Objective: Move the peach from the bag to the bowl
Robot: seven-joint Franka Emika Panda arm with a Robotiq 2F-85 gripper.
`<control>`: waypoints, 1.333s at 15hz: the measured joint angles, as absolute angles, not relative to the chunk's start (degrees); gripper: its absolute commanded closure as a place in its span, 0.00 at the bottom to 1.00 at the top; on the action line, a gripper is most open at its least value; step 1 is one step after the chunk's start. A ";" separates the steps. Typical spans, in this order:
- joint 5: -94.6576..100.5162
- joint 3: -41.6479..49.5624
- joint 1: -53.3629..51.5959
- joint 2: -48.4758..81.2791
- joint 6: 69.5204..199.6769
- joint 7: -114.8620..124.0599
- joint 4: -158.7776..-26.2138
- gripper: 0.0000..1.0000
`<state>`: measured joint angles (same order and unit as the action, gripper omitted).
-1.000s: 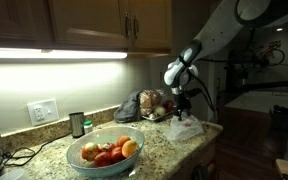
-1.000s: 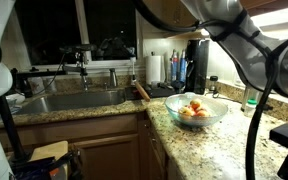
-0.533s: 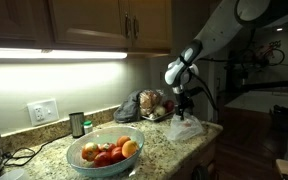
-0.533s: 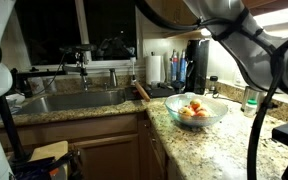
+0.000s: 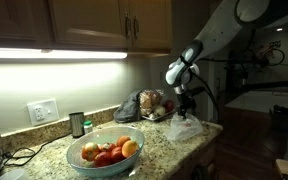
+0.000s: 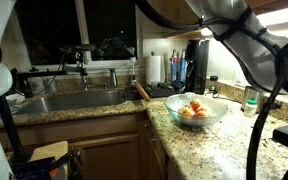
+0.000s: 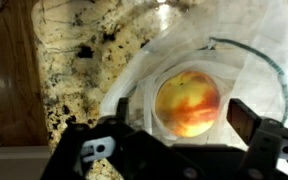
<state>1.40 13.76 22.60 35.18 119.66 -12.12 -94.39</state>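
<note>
sink (image 6: 69, 100) | faucet (image 6: 82, 62) | wall outlet (image 5: 43, 111) | dark canister (image 5: 77, 124) | upper cabinets (image 5: 84, 25) | granite countertop (image 5: 169, 147)

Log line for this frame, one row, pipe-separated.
phase: pre-grasp | gripper: open, above peach | peach: inside bag, not gripped | bowl: holds other fruit, peach not yet delivered

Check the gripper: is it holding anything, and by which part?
Nothing is held. The gripper is open over the peach in the plastic bag, its fingers apart from the fruit on either side.
</note>
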 measured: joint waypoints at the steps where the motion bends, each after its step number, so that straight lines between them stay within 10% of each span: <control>1: 1.40 13.76 22.60 35.25 119.52 -12.12 -94.39 0.00; 20: 4.63 13.73 22.11 37.26 122.45 -12.08 -94.45 0.00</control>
